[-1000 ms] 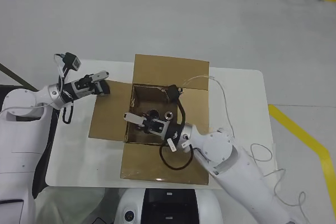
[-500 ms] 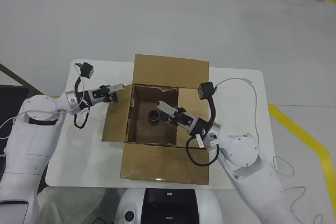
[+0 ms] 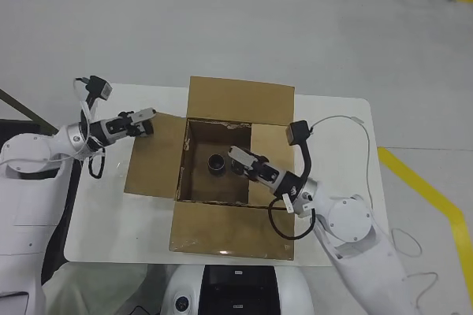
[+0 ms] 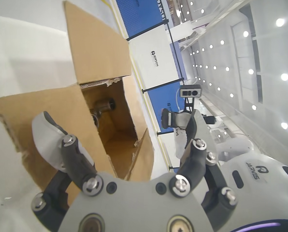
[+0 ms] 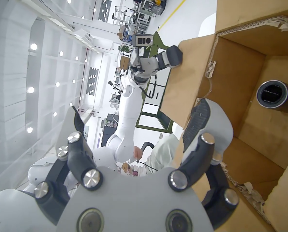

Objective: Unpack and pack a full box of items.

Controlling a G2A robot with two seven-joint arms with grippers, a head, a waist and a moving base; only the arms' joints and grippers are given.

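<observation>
Can (image 3: pixel 216 164) sat inside the box (image 3: pixel 240 98), just beside the right hand (image 3: pixel 236 160), which was spread wide, gripping nothing.

The left end effector (image 4: pixel 119 121) has its two fingers (image 4: pixel 49 141) wide apart. Beyond them an open cardboard box (image 4: pixel 124 112) stands on the white surface (image 4: pixel 18 49). One far flap (image 4: pixel 95 47) rises up from the box edge. A nearer flap (image 4: pixel 37 107) spreads outward, and one finger lies in front of it; I cannot tell whether it touches the cardboard. Deep inside the box a dark cylinder (image 4: pixel 105 106) sits close to an inner wall. Torn paper edges show along the box rim. Behind the box there are blue panels (image 4: pixel 139 5).
</observation>
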